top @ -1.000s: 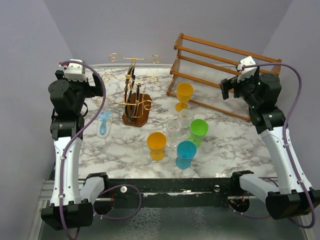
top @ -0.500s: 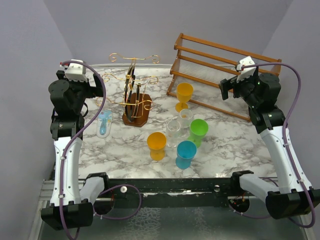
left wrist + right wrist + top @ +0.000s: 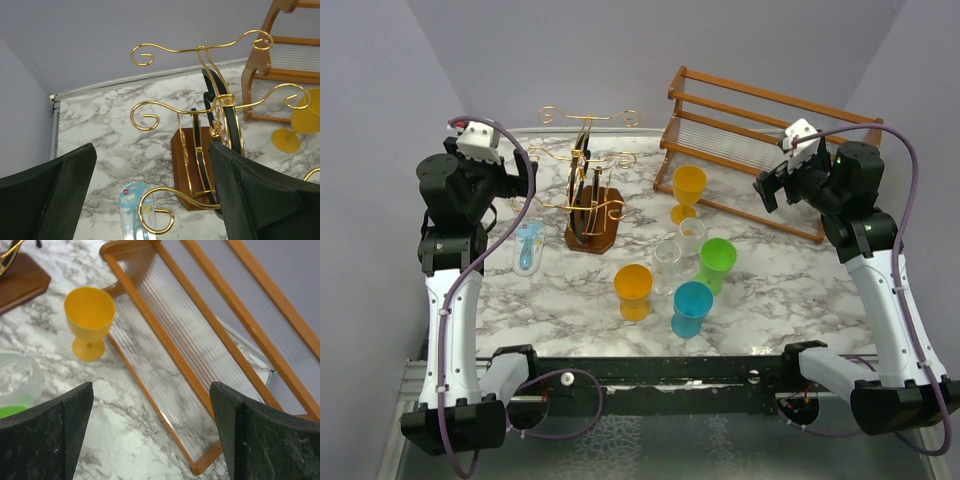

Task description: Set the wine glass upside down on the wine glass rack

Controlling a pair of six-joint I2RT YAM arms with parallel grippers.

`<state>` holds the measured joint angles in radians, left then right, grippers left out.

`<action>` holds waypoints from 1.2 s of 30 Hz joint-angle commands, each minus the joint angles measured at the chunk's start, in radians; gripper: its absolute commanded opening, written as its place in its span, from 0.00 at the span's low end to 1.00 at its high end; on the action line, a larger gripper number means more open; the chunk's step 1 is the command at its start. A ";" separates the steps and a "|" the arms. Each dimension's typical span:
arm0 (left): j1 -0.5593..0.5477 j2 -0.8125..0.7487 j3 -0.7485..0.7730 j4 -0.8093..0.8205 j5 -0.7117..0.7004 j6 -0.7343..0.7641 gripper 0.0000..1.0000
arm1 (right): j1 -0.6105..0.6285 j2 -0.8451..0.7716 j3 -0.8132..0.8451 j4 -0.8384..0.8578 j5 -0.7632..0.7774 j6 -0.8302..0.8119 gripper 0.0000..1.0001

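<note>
Left gripper [image 3: 152, 192], right gripper [image 3: 152, 432] wide, empty; coloured goblets [image 3: 633, 283], seemingly clear glasses [image 3: 667, 264], near wine glass rack [image 3: 593, 232].

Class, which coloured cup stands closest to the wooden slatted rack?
The yellow cup, right beside the slatted rack; the orange cup, green cup and blue cup stand nearer the arm bases.

coloured goblets [image 3: 692, 298] crowd centre, open marble [image 3: 550, 300] front-left

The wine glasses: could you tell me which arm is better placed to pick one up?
Probably the right: the open right gripper points at the yellow plastic goblet and a clear glass; the left gripper faces the gold wire rack.
</note>
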<state>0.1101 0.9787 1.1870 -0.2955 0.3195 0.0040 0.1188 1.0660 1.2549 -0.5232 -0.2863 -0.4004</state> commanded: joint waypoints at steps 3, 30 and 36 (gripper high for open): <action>0.003 0.029 0.074 -0.075 0.123 0.042 0.99 | 0.008 0.009 0.064 -0.273 -0.217 -0.168 0.99; 0.002 0.177 0.202 -0.174 0.163 0.078 0.98 | 0.331 0.209 -0.044 -0.394 0.075 -0.149 0.59; 0.003 0.188 0.202 -0.165 0.171 0.073 0.98 | 0.338 0.254 -0.042 -0.394 0.090 -0.144 0.46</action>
<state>0.1101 1.1618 1.3632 -0.4808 0.4511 0.0772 0.4461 1.2938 1.2190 -0.9016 -0.2317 -0.5507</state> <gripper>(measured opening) 0.984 0.505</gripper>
